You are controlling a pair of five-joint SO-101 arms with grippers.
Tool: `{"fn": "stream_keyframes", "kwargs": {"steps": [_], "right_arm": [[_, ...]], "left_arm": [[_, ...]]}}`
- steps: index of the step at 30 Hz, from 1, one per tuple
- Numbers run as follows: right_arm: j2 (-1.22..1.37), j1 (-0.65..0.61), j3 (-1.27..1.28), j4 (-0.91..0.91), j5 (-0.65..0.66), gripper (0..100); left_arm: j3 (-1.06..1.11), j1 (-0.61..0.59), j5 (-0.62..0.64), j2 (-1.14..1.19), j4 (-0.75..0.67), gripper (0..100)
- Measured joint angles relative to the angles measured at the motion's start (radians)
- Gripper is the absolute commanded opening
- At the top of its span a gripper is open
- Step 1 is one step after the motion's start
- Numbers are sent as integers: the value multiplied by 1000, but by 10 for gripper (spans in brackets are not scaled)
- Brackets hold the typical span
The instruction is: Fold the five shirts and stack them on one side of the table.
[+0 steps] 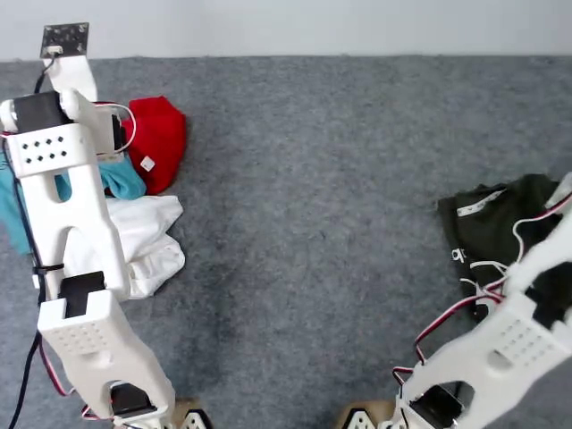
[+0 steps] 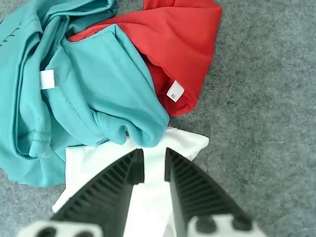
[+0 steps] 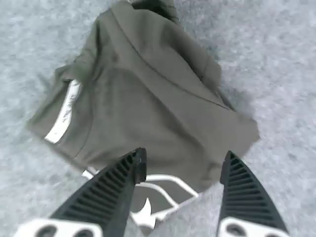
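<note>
Right wrist view: right hand (image 3: 185, 157) (part open) above dark shirt (image 3: 148, 98)

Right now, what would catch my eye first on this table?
A bright crumpled heap of red shirt, teal shirt and white shirt lies on the grey table at the robot's left, under the left gripper. Opposite, a dark shirt lies alone beneath the open right gripper.

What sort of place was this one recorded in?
Probably a robot lab bench: a table under grey felt-like cloth, the white left arm and right arm at its near edge, and crumpled clothes like the red shirt and dark shirt.
</note>
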Motion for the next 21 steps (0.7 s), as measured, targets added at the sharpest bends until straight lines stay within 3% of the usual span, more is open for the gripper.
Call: {"fn": "stream_keyframes", "kwargs": {"steps": [11,21], "right_arm": [[232,26,0,-218,-38,245],[284,75,0,-269,-38,245]], "left_arm": [[0,0,0,0,0,86],[0,0,0,0,0,86]]}}
